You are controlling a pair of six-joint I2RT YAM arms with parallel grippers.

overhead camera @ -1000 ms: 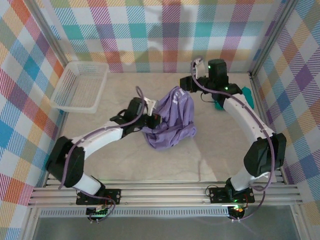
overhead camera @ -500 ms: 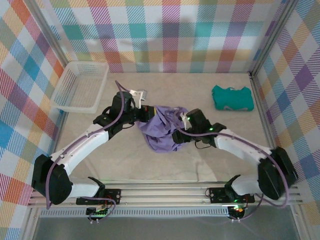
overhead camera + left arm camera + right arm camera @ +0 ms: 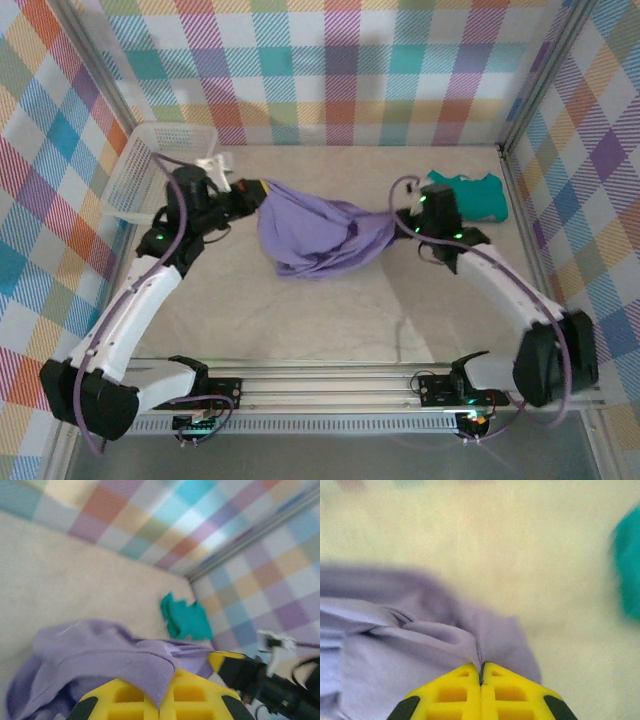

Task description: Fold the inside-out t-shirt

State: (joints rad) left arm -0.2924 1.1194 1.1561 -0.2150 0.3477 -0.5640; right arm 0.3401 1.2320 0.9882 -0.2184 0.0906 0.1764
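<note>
Pinching the t-shirt (image 3: 315, 235), left end effector (image 3: 256, 188) and right end effector (image 3: 399, 221) stand apart.

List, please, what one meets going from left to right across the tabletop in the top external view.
white basket → left gripper → lavender t-shirt → right gripper → teal garment

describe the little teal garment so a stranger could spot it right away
Look to the far right corner of the beige tabletop, by the plaid wall. The small teal-green folded garment lies there. Unlike the large lavender cotton t-shirt stretched mid-table, it is compact and neatly folded.
</note>
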